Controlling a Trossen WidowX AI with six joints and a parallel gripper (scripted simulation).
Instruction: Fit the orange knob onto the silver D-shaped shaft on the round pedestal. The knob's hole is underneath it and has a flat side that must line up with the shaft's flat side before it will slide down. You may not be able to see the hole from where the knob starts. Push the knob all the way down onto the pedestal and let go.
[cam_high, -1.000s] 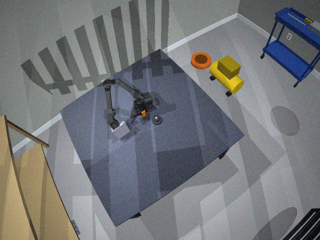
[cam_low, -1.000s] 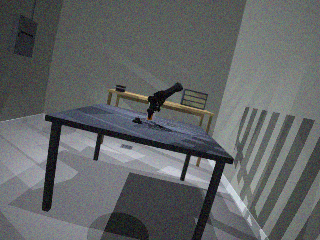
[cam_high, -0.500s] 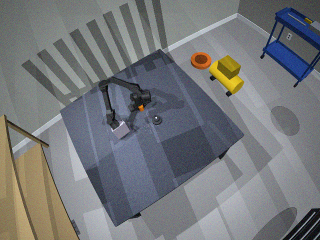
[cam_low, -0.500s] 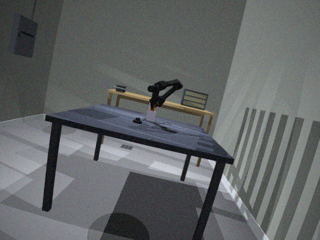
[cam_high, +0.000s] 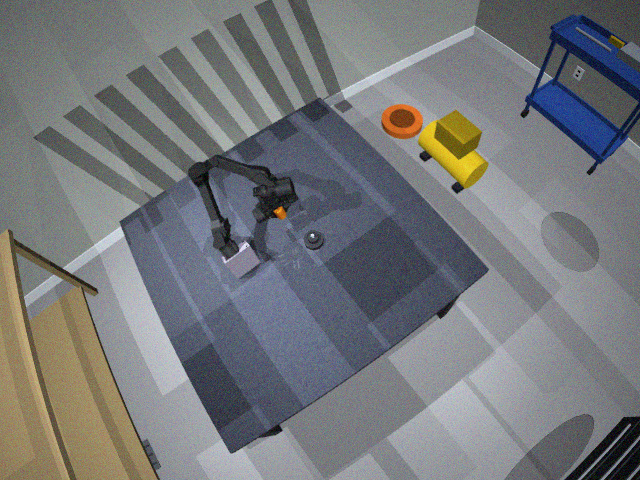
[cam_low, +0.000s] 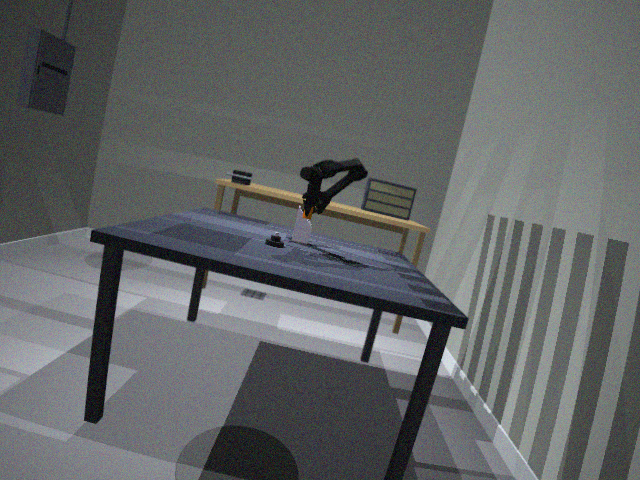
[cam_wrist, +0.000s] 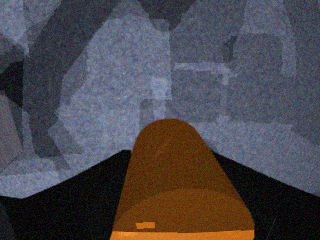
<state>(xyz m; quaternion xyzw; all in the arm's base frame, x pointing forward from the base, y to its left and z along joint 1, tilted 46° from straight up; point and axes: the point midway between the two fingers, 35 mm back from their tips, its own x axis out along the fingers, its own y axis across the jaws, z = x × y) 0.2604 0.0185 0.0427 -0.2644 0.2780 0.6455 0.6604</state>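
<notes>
The orange knob is held above the dark table. My gripper is shut on it, with a black finger on each side in the wrist view. The knob's underside and hole are hidden. The round dark pedestal stands on the table, to the lower right of the knob in the top view and to the lower left in the exterior view. Its silver shaft is bare. The flat side is too small to make out.
A pale pinkish box stands by the arm's lower end, left of the pedestal in the top view. A yellow tank, an orange ring and a blue cart are off the table.
</notes>
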